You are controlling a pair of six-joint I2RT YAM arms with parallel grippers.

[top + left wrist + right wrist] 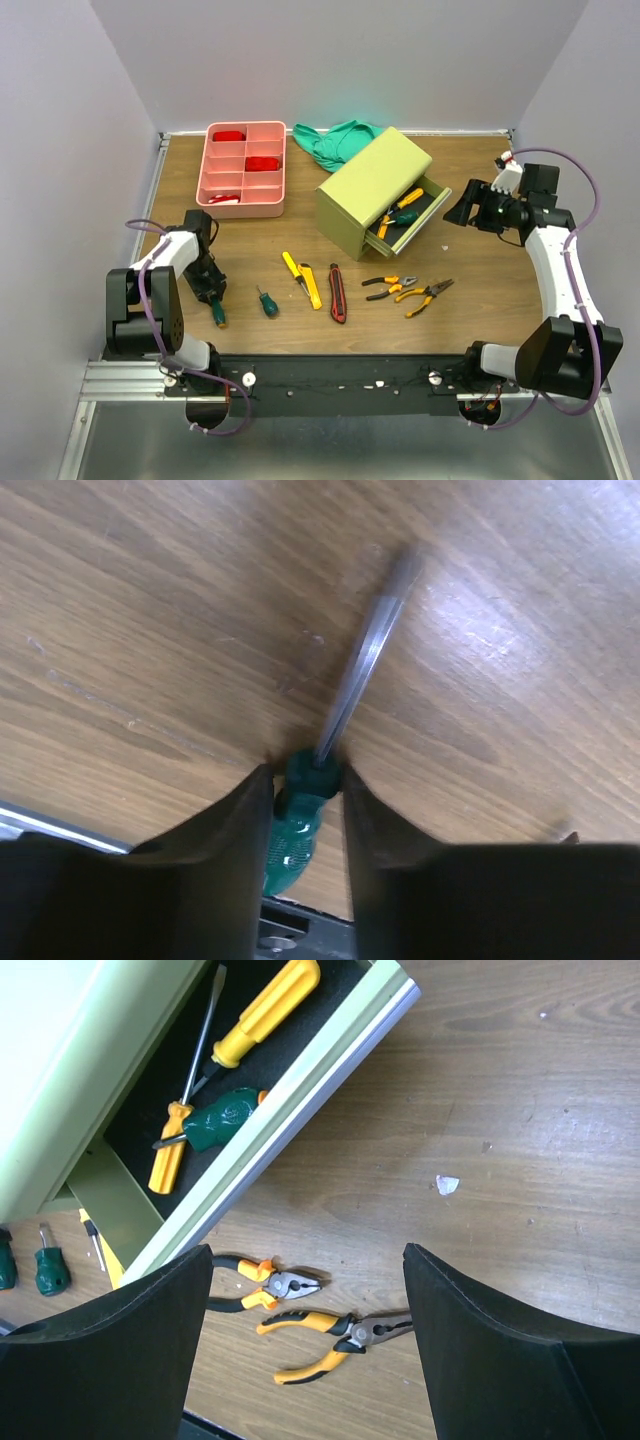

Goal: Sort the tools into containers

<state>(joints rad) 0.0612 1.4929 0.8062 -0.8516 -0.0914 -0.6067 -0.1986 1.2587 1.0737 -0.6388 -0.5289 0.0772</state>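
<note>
L arm folded low, wrist tipped down, L pincer just above surface, fingers snug vs both sides of green screwdriver handle, R arm stretched fwd, forearm angled inward, R pincer aloft, jaws wide apart

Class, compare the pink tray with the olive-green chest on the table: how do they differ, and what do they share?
The pink tray is low and flat; the olive-green chest is a taller box. The tray's compartments open upward; the chest has a drawer pulled out. The tray sits roughly square to the table; the chest is turned at an angle. Both already hold things: red objects in the tray, screwdrivers in the drawer.
</note>
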